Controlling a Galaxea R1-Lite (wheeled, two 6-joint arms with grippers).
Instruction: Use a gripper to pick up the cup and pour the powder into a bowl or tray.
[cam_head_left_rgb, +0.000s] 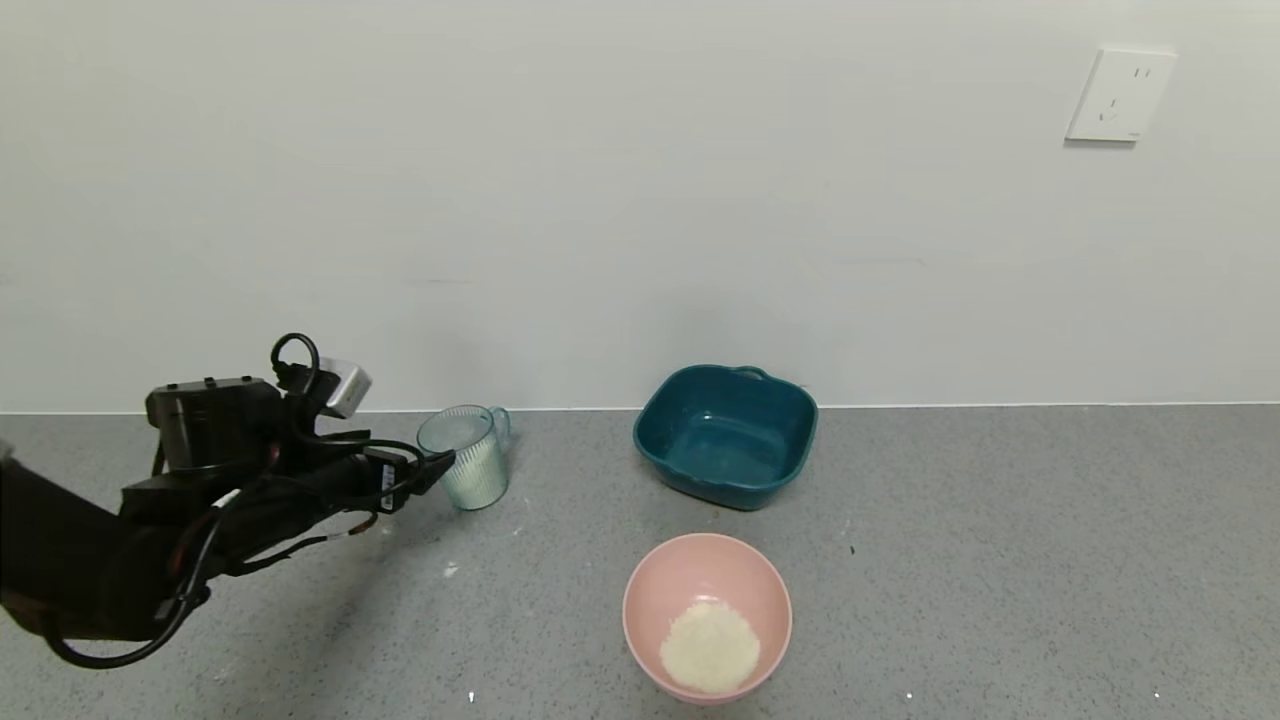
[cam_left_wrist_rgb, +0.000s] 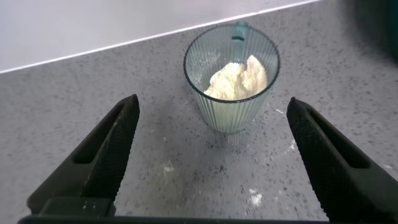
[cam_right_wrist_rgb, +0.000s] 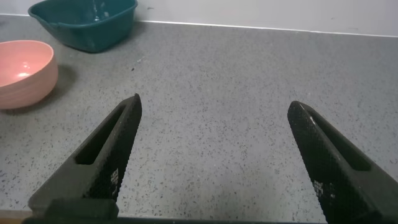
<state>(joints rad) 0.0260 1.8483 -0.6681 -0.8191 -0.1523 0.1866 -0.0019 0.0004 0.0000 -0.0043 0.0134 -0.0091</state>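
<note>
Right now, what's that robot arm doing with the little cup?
The left gripper is reaching toward the cup with its jaws wide open, not gripping it yet. The cup stands upright on the grey counter near the wall and holds a heap of white powder. The pink bowl in front already has some powder in it, and an empty teal tub sits behind the bowl. The right gripper waits open over bare counter, off to the side.

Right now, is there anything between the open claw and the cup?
No. In the left wrist view, only bare grey counter with a few white powder specks lies between the left gripper, jaws wide open, and the cup.
</note>
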